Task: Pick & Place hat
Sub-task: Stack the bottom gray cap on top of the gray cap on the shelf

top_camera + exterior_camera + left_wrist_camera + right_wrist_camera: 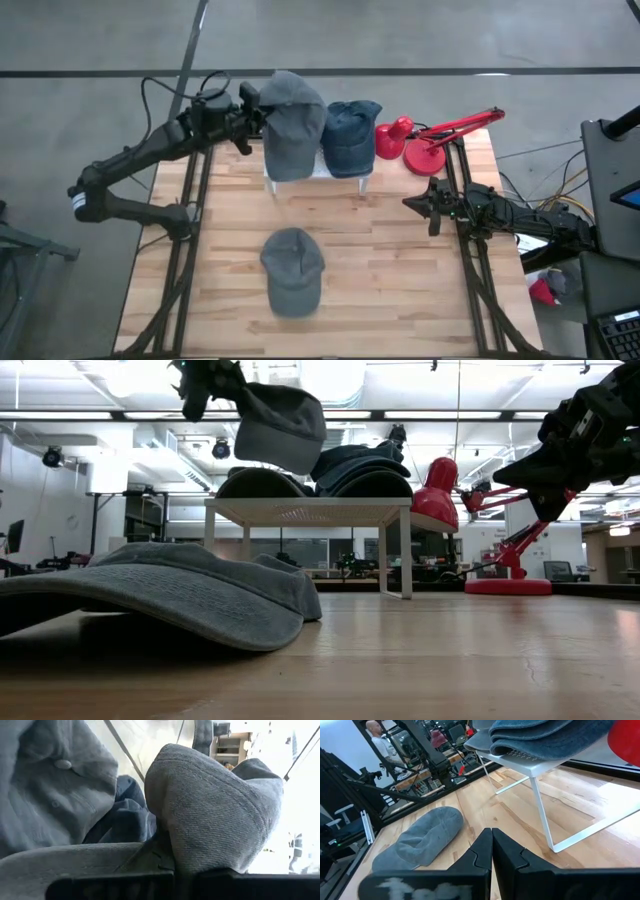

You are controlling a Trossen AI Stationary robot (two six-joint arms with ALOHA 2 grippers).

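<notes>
The grey hat (pixel 292 125) hangs in the air at about twelve o'clock on the desk (pixel 400 270), held clear above the small white stand (pixel 345 172), with the left pincer (pixel 250 118) clamped on its edge from the nine o'clock side. A blue hat (pixel 351 135) rests on the stand just beside it, and a second grey hat (pixel 292 268) lies flat near six o'clock. A red lamp (pixel 425 140) sits at one o'clock. The right pincer (pixel 418 203) waits at three o'clock, fingers pressed together on nothing. The grip looks shallow to me; the hat's weight could pull it loose, or its dangling crown could snag the blue hat and drag it off.
</notes>
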